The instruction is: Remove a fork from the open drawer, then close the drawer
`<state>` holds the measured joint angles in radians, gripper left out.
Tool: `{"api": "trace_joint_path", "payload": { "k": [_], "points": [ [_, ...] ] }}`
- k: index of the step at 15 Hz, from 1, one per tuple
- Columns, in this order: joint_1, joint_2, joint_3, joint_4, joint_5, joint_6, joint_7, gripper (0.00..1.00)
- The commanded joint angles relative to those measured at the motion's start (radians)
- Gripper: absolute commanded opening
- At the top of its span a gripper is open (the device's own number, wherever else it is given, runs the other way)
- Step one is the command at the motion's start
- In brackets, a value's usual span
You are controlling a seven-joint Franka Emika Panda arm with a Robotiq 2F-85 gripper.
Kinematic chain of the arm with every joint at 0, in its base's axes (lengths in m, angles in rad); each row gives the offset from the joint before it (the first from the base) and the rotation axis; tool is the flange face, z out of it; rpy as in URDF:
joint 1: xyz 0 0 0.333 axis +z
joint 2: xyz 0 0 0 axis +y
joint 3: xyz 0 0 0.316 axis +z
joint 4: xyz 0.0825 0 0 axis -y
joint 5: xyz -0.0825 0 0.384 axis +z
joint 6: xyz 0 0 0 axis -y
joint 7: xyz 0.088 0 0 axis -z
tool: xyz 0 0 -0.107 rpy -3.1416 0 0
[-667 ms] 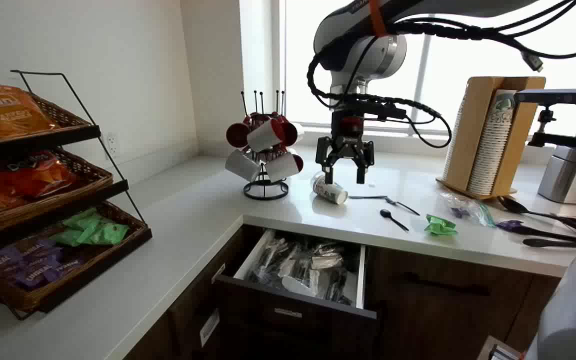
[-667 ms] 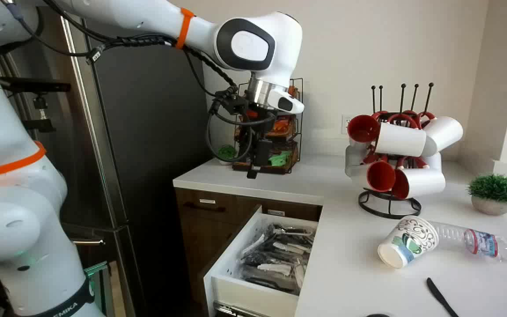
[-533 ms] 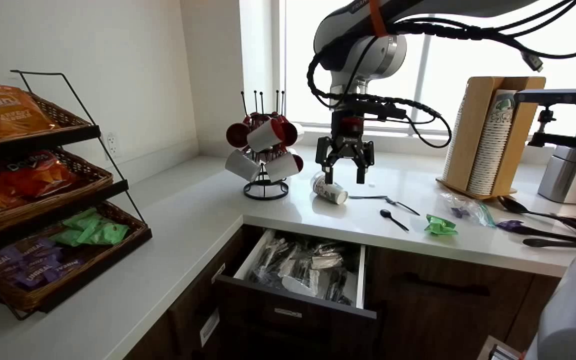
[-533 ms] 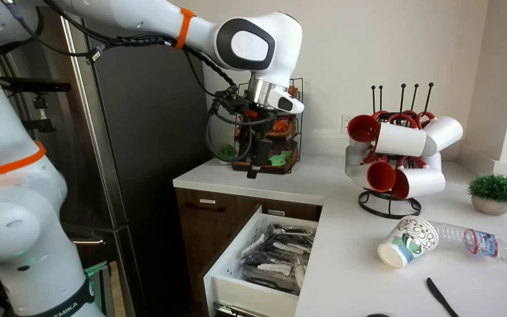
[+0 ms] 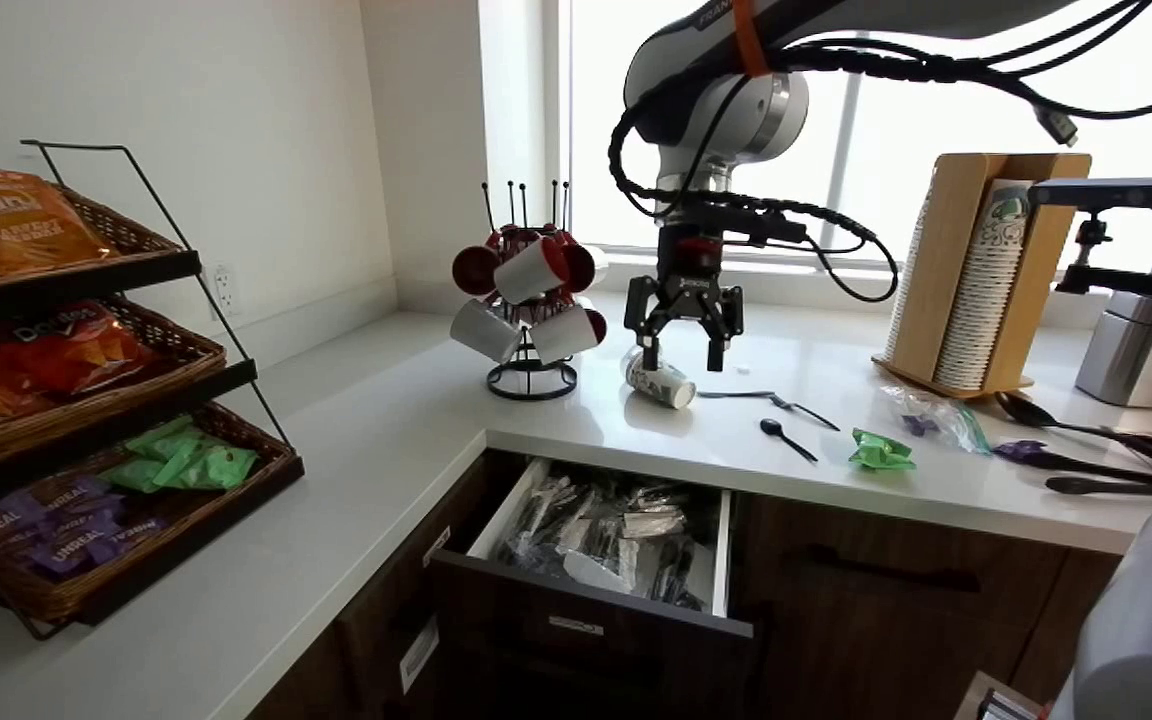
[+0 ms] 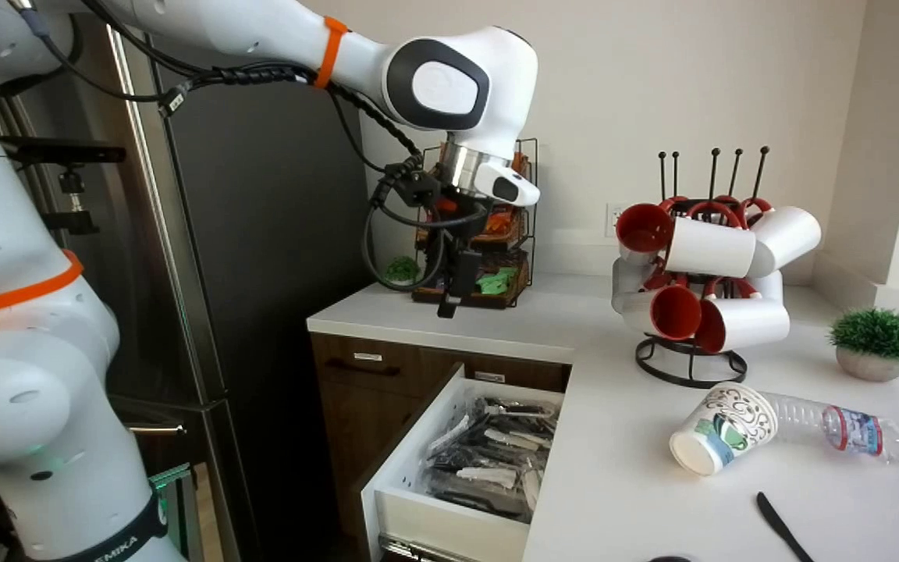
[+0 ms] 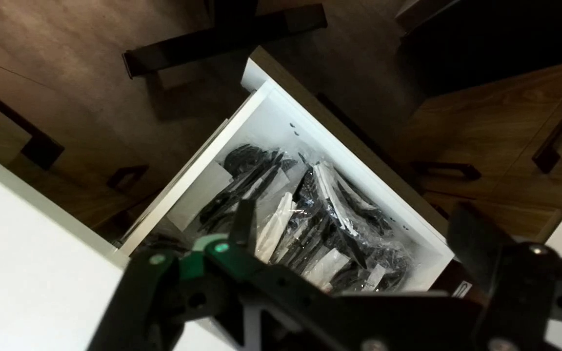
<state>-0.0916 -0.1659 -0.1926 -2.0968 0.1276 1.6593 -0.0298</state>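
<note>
White counter (image 7: 32, 273) is filling the wrist view's lower left. Nearest, my claw (image 7: 356, 214) is hanging spread, presumably for straddling a fork; beyond, mid-frame, the drawer (image 7: 364, 176) is standing open, glare keeping me from distinguishing one inside.

1. An exterior view: set back, faces front of drawer (image 5: 626, 635) and window (image 5: 886, 150), slight downward tilt; snack rack (image 5: 201, 536) near.
2. An exterior view: drawer from its side, faces wall (image 6: 613, 86); arm (image 6: 278, 35) near, snack rack far.
3. Wrist view: steep look down into drawer, gripper (image 7: 357, 229) close in.
4. Both exterior views share drawer, mugs (image 6: 711, 247), cup (image 6: 723, 428), snack rack.
</note>
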Motion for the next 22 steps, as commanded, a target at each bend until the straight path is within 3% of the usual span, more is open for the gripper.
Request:
{"api": "trace_joint_path", "payload": {
  "k": [1, 5, 13, 14, 22],
  "points": [
    [0.000, 0.097, 0.042, 0.002, 0.089, 0.047, 0.132, 1.00],
    [0.006, 0.236, 0.079, 0.001, 0.251, 0.155, 0.290, 1.00],
    [0.001, 0.453, 0.088, -0.015, 0.421, 0.686, 0.430, 1.00],
    [-0.010, 0.414, 0.090, -0.012, 0.380, 0.604, 0.379, 1.00],
    [-0.008, 0.483, 0.103, 0.002, 0.411, 0.704, 0.398, 1.00]
  ]
}}
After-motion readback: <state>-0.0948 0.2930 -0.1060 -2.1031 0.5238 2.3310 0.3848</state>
